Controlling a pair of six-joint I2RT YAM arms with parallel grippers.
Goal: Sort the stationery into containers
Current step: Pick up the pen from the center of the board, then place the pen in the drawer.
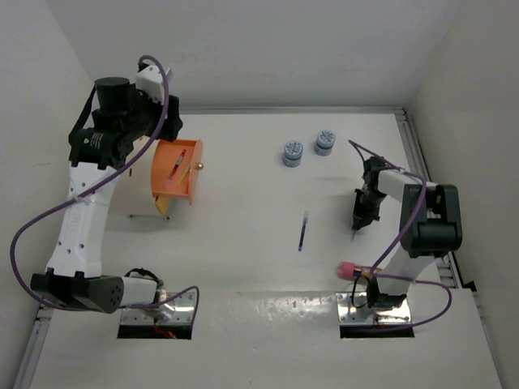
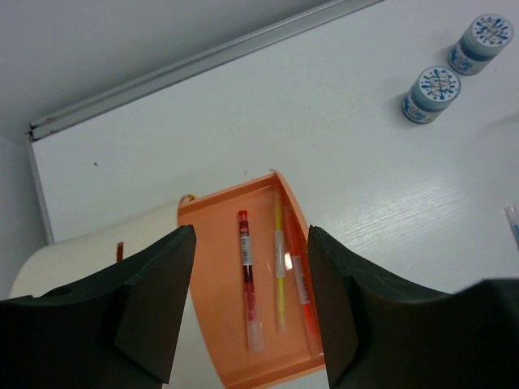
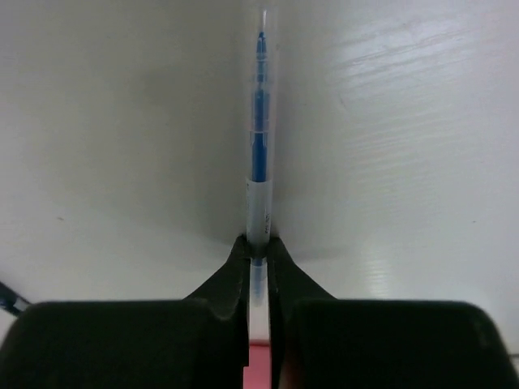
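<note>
**Top view:** The left arm (image 1: 81,203) reaches to the far left of the white table (image 1: 243,275). The left jaws hang over the pulled-out orange drawer (image 1: 191,174), seemingly placed there to drop pens in. The right arm (image 1: 422,219) bends low on the right side, with the right jaws down at the table. A loose blue pen (image 1: 302,231) lies mid-table, and a pink-and-tan cylinder (image 1: 350,270) lies near the right arm's base. Two round blue-and-white pieces (image 1: 293,153) stand side by side near the far edge, all apparently unsorted. Plain white walls close in the table on three sides, a metal rail (image 1: 284,110) runs along the far edge, and the surface shines near the bases.

**Left wrist:** The left jaws stand apart with nothing between them, directly above the drawer. On its floor lie a red pen (image 2: 246,259), a yellow pen (image 2: 280,279) and an orange pen (image 2: 300,284), roughly parallel, suggesting this compartment serves for pens. The drawer juts from the cream drum (image 2: 97,259). The round pieces sit well apart from it on bare, faintly grained table.

**Right wrist:** The right jaws are clamped on the near end of a held blue pen (image 3: 258,162), which lies flat across the view, at right angles to the fingers. Whether it is lifted or rests on the table cannot be told, though its shadow lies close alongside. A patch of pink shows below the jaws and is probably the cylinder. The table here is bare and white, with a soft sheen to the right.
</note>
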